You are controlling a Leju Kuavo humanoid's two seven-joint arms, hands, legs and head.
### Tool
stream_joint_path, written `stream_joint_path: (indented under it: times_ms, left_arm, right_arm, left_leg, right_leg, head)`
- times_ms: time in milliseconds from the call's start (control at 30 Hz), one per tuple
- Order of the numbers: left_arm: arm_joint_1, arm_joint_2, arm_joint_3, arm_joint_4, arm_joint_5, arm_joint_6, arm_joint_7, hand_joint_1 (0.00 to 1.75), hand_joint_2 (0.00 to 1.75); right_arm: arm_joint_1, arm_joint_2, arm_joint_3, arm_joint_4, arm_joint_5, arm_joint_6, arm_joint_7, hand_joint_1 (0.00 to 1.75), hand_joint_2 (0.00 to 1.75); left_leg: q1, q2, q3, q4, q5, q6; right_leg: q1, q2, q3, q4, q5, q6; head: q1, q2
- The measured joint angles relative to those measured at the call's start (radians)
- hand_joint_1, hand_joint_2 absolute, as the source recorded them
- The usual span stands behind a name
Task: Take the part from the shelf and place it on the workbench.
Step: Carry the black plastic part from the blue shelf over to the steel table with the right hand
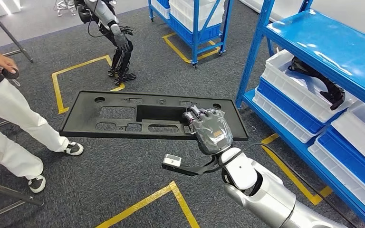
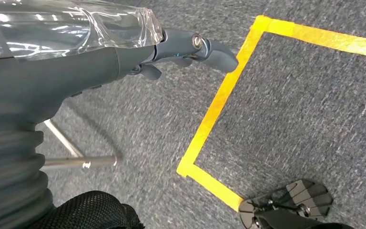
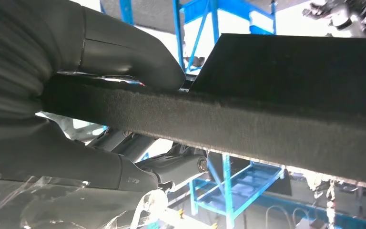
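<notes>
My right hand (image 1: 211,130) grips the near edge of a long flat black plastic panel (image 1: 123,116) with several cut-outs, holding it level above the grey carpet. In the right wrist view the thumb (image 3: 124,52) presses one face of the panel's felt-lined edge (image 3: 248,124) and the darker fingers (image 3: 171,167) clamp the other. My left hand (image 2: 124,52), under a clear cover, hangs over the floor with its fingers apart and nothing in it. The blue shelf (image 1: 323,42) stands to my right.
White and blue bins (image 1: 290,90) on the shelf hold another black part (image 1: 318,80). A person in white trousers (image 1: 9,123) stands at the left. Another robot (image 1: 109,28) and a second blue rack (image 1: 195,23) are farther back. Yellow tape lines (image 1: 147,202) mark the carpet.
</notes>
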Motion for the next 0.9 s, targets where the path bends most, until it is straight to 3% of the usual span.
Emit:
stream_joint_path:
  times_ms: [67, 133, 200, 267, 300, 333, 433, 500, 567, 633, 700, 767, 800, 833, 900]
  left_arm:
    - [0.003, 0.001, 0.000, 0.000, -0.001, 0.000, 0.000, 0.00, 1.75]
    - [0.003, 0.003, 0.000, 0.001, -0.001, 0.001, 0.000, 0.00, 1.75]
    - [0.000, 0.003, 0.000, 0.001, -0.002, 0.001, 0.000, 0.00, 1.75]
    - [-0.001, 0.003, 0.000, 0.001, -0.002, 0.001, 0.000, 0.00, 1.75]
    - [-0.001, 0.003, 0.000, 0.001, -0.002, 0.001, 0.000, 0.00, 1.75]
    - [0.000, 0.003, 0.000, 0.001, -0.003, 0.001, 0.000, 0.00, 1.75]
    - [0.000, 0.004, 0.000, 0.001, -0.003, 0.001, 0.000, 0.00, 1.75]
    - [0.001, 0.004, 0.000, 0.001, -0.004, 0.000, 0.001, 0.00, 1.75]
    - [0.003, 0.004, 0.000, 0.001, -0.003, -0.001, 0.001, 0.00, 1.75]
    - [0.003, 0.004, 0.000, 0.001, -0.003, -0.002, 0.001, 0.00, 1.75]
    - [0.002, 0.005, 0.000, 0.001, -0.003, -0.002, 0.002, 0.00, 1.75]
    - [0.002, 0.005, 0.000, 0.001, -0.003, -0.002, 0.003, 0.00, 1.75]
    - [0.002, 0.004, 0.000, 0.001, -0.004, -0.002, 0.003, 0.00, 1.75]
    - [0.002, 0.004, 0.000, 0.001, -0.004, -0.002, 0.003, 0.00, 1.75]
    - [0.002, 0.004, 0.000, 0.001, -0.004, -0.002, 0.003, 0.00, 1.75]
  right_arm:
    - [-0.003, 0.001, 0.000, 0.000, -0.001, 0.000, 0.000, 1.75, 1.75]
    - [-0.006, 0.002, 0.000, 0.000, -0.001, 0.000, 0.000, 1.75, 1.75]
    - [-0.007, 0.003, 0.000, 0.000, -0.001, 0.000, 0.001, 1.75, 1.75]
    - [-0.006, 0.002, 0.000, 0.000, -0.001, 0.000, 0.001, 1.75, 1.75]
    - [-0.005, 0.002, 0.000, 0.000, -0.001, 0.000, 0.001, 1.75, 1.75]
    - [-0.005, 0.003, 0.000, 0.000, -0.001, 0.000, 0.000, 1.75, 1.75]
    - [-0.006, 0.003, 0.000, 0.000, -0.001, 0.000, 0.000, 1.75, 1.75]
    - [-0.009, 0.003, 0.000, 0.000, -0.002, -0.001, 0.000, 1.75, 1.75]
    - [-0.010, 0.004, 0.000, 0.000, -0.002, -0.001, -0.001, 1.75, 1.75]
    - [-0.010, 0.005, 0.000, 0.000, -0.003, -0.003, 0.000, 1.75, 1.75]
    - [-0.009, 0.004, -0.001, 0.000, -0.004, -0.004, 0.000, 1.75, 1.75]
    - [-0.005, 0.004, -0.001, 0.000, -0.005, -0.005, 0.001, 1.75, 1.75]
    - [-0.002, 0.003, -0.001, 0.000, -0.005, -0.005, 0.002, 1.75, 1.75]
    - [-0.001, 0.003, -0.001, 0.000, -0.005, -0.005, 0.002, 1.75, 1.75]
    - [0.000, 0.002, -0.001, 0.000, -0.005, -0.005, 0.002, 1.75, 1.75]
  left_leg:
    - [0.004, -0.005, -0.005, 0.002, -0.001, -0.011]
    - [0.004, 0.043, -0.027, 0.048, -0.026, -0.023]
    - [0.006, 0.098, -0.088, 0.174, -0.082, -0.035]
    - [0.012, 0.110, -0.152, 0.292, -0.119, -0.042]
    - [0.014, 0.112, -0.158, 0.299, -0.112, -0.044]
    - [0.016, 0.117, -0.143, 0.266, -0.089, -0.044]
    - [0.009, 0.163, -0.039, 0.060, -0.003, -0.035]
    - [-0.001, 0.176, -0.016, 0.008, 0.007, -0.023]
    - [-0.004, 0.153, -0.016, 0.005, 0.008, -0.010]
    - [0.000, 0.133, -0.008, -0.003, 0.010, 0.004]
    - [0.002, 0.114, -0.002, -0.007, 0.010, 0.015]
    - [0.000, 0.091, -0.001, -0.006, 0.009, 0.021]
    - [0.000, 0.077, 0.000, -0.006, 0.008, 0.021]
    - [0.000, 0.063, 0.001, -0.005, 0.008, 0.021]
    - [0.001, 0.036, 0.003, -0.003, 0.006, 0.017]
  right_leg:
    - [0.002, -0.024, 0.002, -0.002, 0.002, -0.010]
    - [0.000, -0.046, 0.008, -0.006, 0.003, -0.022]
    - [0.001, -0.068, 0.012, -0.006, -0.001, -0.029]
    - [0.002, -0.092, 0.015, -0.006, -0.005, -0.031]
    - [0.002, -0.104, 0.018, -0.006, -0.008, -0.030]
    - [0.001, -0.115, 0.021, -0.006, -0.011, -0.028]
    - [0.005, -0.144, 0.036, -0.006, -0.024, -0.015]
    - [0.010, -0.159, 0.042, -0.008, -0.031, -0.004]
    - [0.008, -0.173, 0.048, -0.011, -0.037, 0.006]
    - [0.003, -0.146, 0.042, 0.020, -0.063, 0.013]
    - [0.003, -0.095, -0.012, 0.133, -0.119, 0.013]
    - [0.005, -0.075, -0.088, 0.263, -0.159, 0.012]
    - [0.006, -0.072, -0.110, 0.287, -0.154, 0.011]
    - [0.006, -0.069, -0.112, 0.270, -0.127, 0.010]
    - [0.002, -0.041, -0.069, 0.142, -0.043, 0.008]
  head:
    - [0.000, 0.000]
    - [-0.001, 0.000]
    - [-0.004, 0.000]
    - [-0.004, 0.000]
    - [-0.004, 0.000]
    - [-0.004, 0.000]
    - [-0.004, 0.000]
    - [-0.003, 0.000]
    - [-0.003, 0.000]
    - [-0.002, 0.000]
    - [0.001, 0.000]
    - [0.002, 0.000]
    - [0.003, 0.000]
    - [0.003, 0.000]
    - [0.003, 0.000]
